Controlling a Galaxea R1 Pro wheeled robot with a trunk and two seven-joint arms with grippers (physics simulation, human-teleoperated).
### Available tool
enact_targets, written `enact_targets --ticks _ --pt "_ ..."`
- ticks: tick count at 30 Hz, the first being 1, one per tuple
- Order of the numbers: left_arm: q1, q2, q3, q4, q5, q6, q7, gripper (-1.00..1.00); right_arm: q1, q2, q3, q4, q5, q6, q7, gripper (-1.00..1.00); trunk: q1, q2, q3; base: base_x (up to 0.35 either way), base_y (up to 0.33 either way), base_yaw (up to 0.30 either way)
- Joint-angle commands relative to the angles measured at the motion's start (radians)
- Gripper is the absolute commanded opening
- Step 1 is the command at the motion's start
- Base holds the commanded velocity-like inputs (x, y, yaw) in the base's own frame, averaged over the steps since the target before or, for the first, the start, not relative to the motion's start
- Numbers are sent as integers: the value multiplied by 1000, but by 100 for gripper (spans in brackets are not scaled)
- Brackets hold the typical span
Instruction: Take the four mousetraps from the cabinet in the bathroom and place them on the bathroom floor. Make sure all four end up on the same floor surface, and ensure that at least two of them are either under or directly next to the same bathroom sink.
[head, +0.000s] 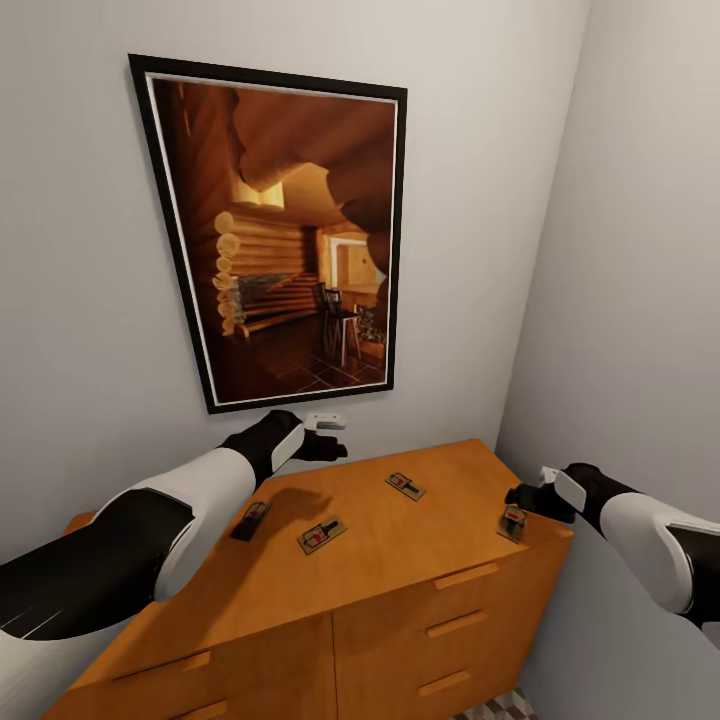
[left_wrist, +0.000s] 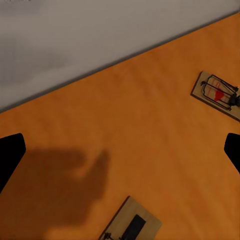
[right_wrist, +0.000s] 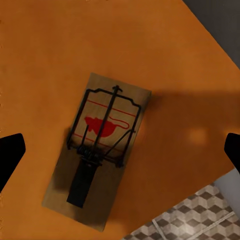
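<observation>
4 mousetraps on the cabinet top (head: 400, 530), lower half of head frame, none on the floor yet. Trap 1 (head: 513, 523) at the right corner of the top, right next to its edge. Trap 2 (head: 405, 486) mid-top toward the wall. Trap 3 (head: 322, 535) centre. Trap 4 (head: 251, 520) lower left, half in arm shadow.

Right wrist view: trap 1 (right_wrist: 100, 150) left of centre between the fingertips (right_wrist: 11, 155), red mouse print up, wire bar over it, long axis tilted against the finger line. Bathroom floor (right_wrist: 195, 215) visible past the cabinet edge, lower right of that frame.

Right gripper (head: 525, 497) hangs above trap 1, fingers spread wide, nothing held. Left gripper (head: 322, 447) over the back of the top near the wall, left of centre, also spread and empty; left wrist view has trap 2 (left_wrist: 217, 93) at right edge and another trap (left_wrist: 131, 225) at the bottom edge.

Step in hand, as a guess: pick trap 1 with the right.
- Rotate wrist so fingers close across the short sides of the board, not diagonal.
- Descend straight, pads down to board level, clear of the wire.
- Thin flat part: risk of skidding off the corner edge if one finger lands first, so get centred.
- Close slow, lift vertical.

Picture frame (head: 280, 230) on the wall above, small white piece under it is part of the left gripper; irrelevant.
</observation>
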Motion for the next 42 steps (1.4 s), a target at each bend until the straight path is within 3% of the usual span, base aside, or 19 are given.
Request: enact_targets --ticks 1,42 --pt "-1 0 -8 0 6 3 -1 100 -2 0 0 2 -10 1 -1 100 0 -2 -2 0 0 0" --pt "-2 0 -8 -1 6 3 -1 100 3 13 0 2 -14 -23 -1 100 0 -2 -2 0 0 0"
